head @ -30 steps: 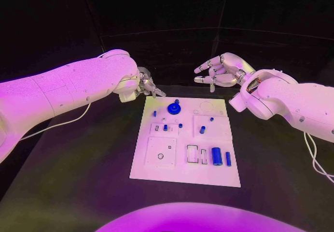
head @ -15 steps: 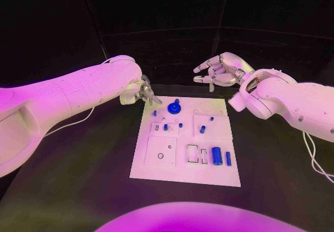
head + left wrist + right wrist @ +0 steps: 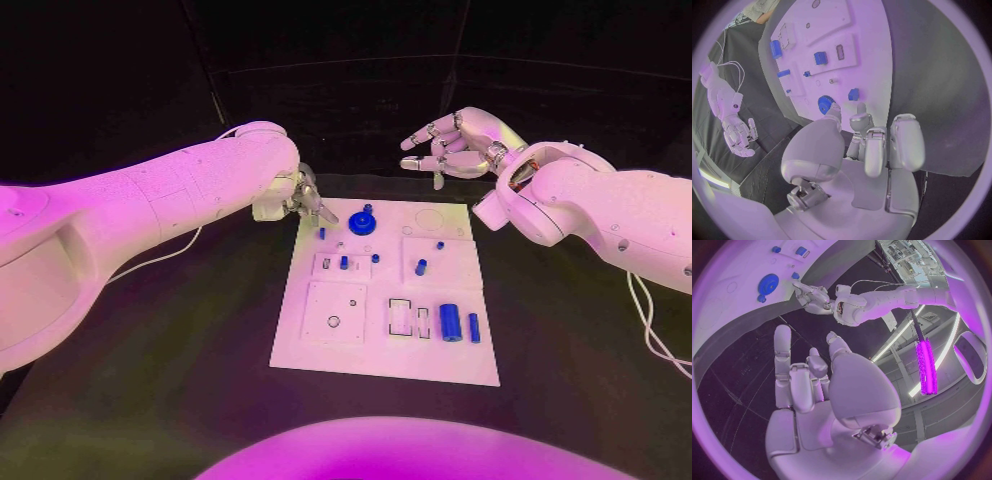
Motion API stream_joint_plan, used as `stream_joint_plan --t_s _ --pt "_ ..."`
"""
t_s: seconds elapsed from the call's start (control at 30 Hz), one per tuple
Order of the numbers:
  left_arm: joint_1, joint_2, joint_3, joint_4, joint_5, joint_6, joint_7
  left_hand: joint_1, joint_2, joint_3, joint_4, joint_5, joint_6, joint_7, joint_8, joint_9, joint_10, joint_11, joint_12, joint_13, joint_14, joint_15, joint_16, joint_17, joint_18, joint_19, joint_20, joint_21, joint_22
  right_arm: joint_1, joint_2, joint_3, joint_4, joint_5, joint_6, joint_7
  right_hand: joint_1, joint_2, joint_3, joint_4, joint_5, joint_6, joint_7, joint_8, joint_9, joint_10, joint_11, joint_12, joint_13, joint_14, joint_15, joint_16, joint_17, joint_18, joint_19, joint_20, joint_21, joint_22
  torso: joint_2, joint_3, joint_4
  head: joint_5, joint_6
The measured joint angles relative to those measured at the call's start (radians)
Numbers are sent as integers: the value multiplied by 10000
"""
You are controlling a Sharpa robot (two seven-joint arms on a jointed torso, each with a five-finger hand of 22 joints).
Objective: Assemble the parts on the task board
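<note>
The left robot hand (image 3: 299,195) hovers empty, fingers loosely apart, at the task board's (image 3: 335,355) far-left corner beside a small blue peg (image 3: 320,233) (probably light, rigid, slippery); pinch its sides. The right robot hand (image 3: 450,147) hangs open beyond the far edge.

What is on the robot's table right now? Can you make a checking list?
Surface: black table, bare around the board.
Job's things: white task board in the middle; round blue part at its far end, blue cylinder nearer, small blue pieces between.
Clutter: nothing seen.
Hands: left hand over the board's far left corner, holding nothing; right hand raised beyond the board, fingers apart, empty.
Cables: white cable under the right arm.
Surroundings: dark.
</note>
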State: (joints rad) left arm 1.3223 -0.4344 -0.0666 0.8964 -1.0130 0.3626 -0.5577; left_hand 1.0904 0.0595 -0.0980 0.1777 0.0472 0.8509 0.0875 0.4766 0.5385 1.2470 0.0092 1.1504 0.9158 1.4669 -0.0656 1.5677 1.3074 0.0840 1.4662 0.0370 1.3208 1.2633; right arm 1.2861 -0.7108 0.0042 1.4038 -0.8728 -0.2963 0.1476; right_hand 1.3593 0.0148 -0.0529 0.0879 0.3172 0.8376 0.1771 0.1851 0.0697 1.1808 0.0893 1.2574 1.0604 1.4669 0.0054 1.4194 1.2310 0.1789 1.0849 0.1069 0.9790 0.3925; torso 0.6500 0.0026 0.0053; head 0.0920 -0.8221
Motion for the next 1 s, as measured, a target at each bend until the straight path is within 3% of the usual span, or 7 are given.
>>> stream_joint_plan --t_s 1.0 --pt "-76 120 -4 -132 -36 551 77 415 327 -136 -139 0 321 -108 41 -138 0 0 38 11 0 -1 0 0 0 0 -1 0 57 0 14 0 -8 0 19 -4 0 0 0 0 0 0 0 0 0 0 0 0 18 0 0 0 0 -1 0 0 0 -10 -5 6 3 12 -40"
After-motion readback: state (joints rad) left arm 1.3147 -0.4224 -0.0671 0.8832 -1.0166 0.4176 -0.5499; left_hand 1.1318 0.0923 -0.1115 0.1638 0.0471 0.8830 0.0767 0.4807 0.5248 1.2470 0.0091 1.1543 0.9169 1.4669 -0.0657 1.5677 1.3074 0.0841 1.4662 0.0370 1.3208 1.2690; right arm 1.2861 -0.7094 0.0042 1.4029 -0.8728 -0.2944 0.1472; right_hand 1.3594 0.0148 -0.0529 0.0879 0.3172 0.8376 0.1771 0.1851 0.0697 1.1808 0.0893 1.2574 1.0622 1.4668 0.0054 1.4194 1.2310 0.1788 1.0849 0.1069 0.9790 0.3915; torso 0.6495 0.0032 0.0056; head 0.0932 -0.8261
